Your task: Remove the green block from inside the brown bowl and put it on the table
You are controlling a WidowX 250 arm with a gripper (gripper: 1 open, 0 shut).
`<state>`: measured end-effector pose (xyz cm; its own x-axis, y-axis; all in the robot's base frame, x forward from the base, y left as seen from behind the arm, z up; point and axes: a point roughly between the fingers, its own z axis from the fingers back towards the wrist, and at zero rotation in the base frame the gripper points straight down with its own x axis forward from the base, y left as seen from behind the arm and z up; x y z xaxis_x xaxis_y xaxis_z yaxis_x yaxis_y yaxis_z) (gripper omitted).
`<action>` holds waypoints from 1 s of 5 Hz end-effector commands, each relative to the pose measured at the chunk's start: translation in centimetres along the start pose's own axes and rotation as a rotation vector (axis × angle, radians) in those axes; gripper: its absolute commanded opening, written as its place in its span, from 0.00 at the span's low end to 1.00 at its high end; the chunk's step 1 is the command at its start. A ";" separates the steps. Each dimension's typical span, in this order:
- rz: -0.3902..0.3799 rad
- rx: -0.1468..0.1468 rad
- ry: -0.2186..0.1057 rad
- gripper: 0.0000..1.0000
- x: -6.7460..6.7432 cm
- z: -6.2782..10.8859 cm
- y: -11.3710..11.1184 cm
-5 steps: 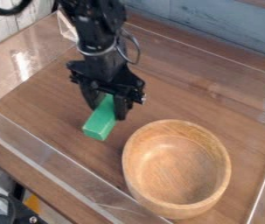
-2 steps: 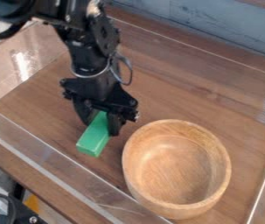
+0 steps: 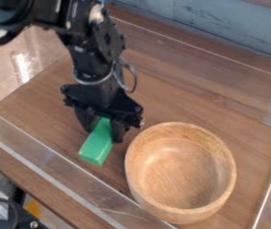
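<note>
The green block [image 3: 97, 143] is being gripped by the partly open hand [image 3: 105, 128], just beside the bowl [image 3: 181, 173], above or on the surface [image 3: 162, 94].

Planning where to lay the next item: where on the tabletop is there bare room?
The widest bare patch on the table lies beyond the bowl, between the arm and the right-hand wall. A smaller one is left of the gripper. It's crowded between the green block and the bowl.

My long green block [image 3: 97, 143] tilts beside the round brown bowl [image 3: 181, 173] on the dark reddish-brown table [image 3: 173, 97].
</note>
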<state>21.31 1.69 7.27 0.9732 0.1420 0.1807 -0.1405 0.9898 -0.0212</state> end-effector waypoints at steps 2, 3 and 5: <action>-0.028 -0.015 -0.068 0.00 2.5 2.7 0.7; -0.002 -0.003 -0.068 0.00 2.3 2.9 2.5; -0.030 -0.013 -0.062 1.00 0.9 1.7 1.9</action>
<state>21.16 3.43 8.29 0.9711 0.1167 0.2081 -0.1127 0.9931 -0.0314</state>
